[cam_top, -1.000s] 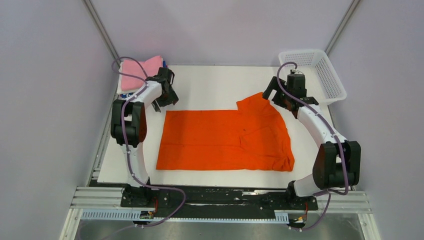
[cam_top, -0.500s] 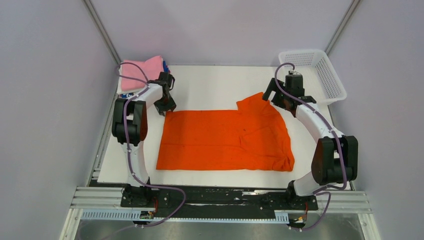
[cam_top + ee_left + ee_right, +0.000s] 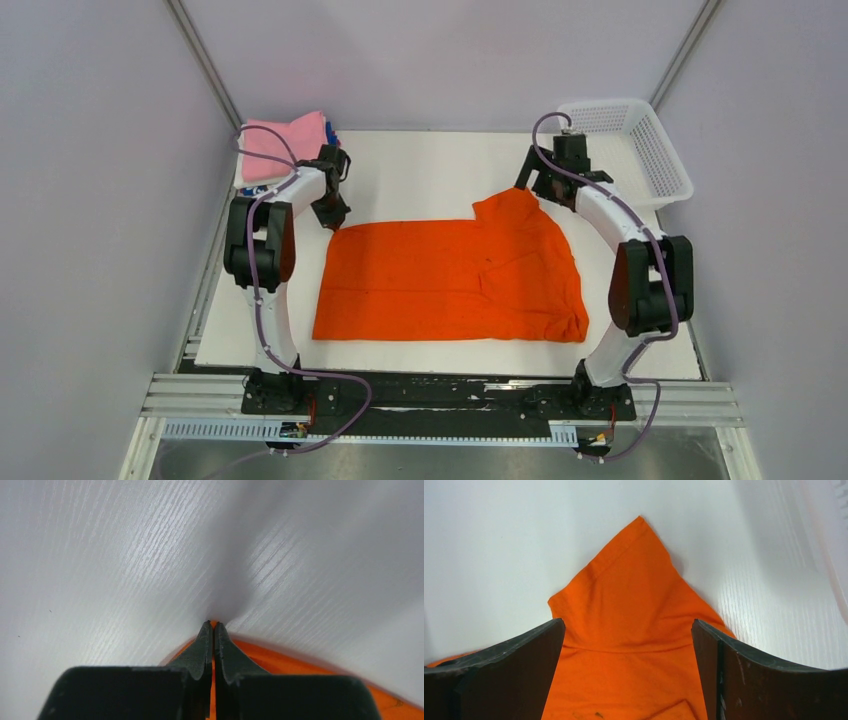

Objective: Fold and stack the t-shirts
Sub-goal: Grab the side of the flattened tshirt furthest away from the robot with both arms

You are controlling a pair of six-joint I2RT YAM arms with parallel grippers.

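Left gripper (image 3: 333,213) is pinched shut on the far-left corner of the orange t-shirt (image 3: 450,280), spread flat across the white table (image 3: 430,165). Right gripper (image 3: 527,186) hangs wide open over the shirt's far-right sleeve (image 3: 634,590), holding nothing.

white desk (image 3: 430,165): orange t-shirt (image 3: 440,285) spread flat mid-desk, sleeve pointing to far side; folded t-shirts (image 3: 283,138), pink on top, far-left corner; white mesh basket (image 3: 668,165) far-right corner.
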